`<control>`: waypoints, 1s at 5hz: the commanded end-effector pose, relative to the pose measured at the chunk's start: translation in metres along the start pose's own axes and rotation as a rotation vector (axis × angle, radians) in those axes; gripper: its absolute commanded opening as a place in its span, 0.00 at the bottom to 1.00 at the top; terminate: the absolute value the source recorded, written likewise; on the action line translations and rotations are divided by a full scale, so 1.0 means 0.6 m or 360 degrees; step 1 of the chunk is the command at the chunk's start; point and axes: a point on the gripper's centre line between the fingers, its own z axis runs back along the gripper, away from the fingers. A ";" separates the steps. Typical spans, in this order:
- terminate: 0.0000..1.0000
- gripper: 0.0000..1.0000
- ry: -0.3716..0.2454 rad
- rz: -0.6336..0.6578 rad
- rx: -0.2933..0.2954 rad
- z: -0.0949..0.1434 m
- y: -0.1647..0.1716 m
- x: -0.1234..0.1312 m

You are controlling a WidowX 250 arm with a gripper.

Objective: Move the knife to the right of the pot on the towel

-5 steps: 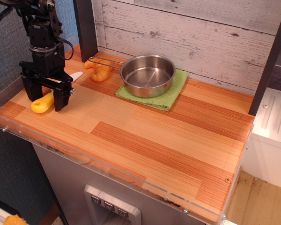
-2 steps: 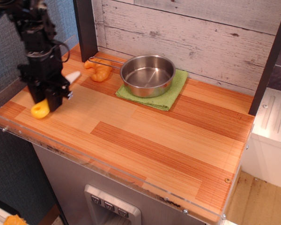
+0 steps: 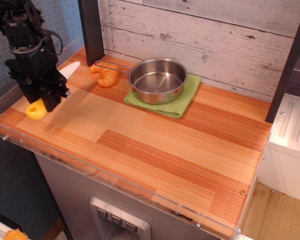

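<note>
Knife (image 3: pixel 52 89) clamped mid-length in pincer (image 3: pixel 46 98), blade toward rear-right, yellow handle toward front-left desk (image 3: pixel 155 150) edge.

Looks like a toy kitchen set up for robot trials: striped wooden counter (image 3: pixel 155 145) edged in clear plastic, whitewashed plank wall (image 3: pixel 200 35) behind, button panel (image 3: pixel 117 220) below, black robot arm (image 3: pixel 25 35) overhead.
</note>
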 end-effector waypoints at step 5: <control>0.00 0.00 -0.0108 -0.0158 -0.0233 0.084 -0.375 0.042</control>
